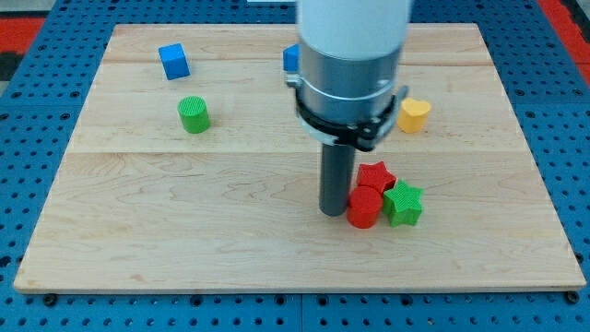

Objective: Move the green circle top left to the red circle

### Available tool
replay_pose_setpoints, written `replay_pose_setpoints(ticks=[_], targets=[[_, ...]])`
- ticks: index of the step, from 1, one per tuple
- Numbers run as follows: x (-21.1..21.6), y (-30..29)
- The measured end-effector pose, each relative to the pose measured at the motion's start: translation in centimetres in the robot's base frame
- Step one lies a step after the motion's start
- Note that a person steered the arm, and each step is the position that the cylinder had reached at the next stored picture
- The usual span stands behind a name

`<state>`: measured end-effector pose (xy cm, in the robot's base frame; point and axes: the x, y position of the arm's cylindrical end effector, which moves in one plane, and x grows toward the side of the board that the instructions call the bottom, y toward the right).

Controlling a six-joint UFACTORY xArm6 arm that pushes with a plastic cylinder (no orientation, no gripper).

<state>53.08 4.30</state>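
The green circle (194, 114) stands on the wooden board at the view's upper left. The red circle (364, 207) stands right of centre, low on the board, touching a red star (376, 175) above it and a green star (403, 203) to its right. My tip (333, 212) rests on the board right against the red circle's left side, far to the right of and below the green circle.
A blue cube (173, 61) lies at the view's top left, above the green circle. Another blue block (291, 59) shows partly behind the arm at the top centre. A yellow heart (414, 114) lies at the right. The board (184, 240) sits on a blue perforated table.
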Motion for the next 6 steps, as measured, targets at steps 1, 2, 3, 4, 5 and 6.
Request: replay_pose_setpoints(ticks=[1,2,3,4,5,6], targets=[[-1.5,-6.4],[-5.4,-9.5],[-6.4,-13.9],[-7.1,-18.0],[-8.0,-18.8],[-8.0,-17.2]])
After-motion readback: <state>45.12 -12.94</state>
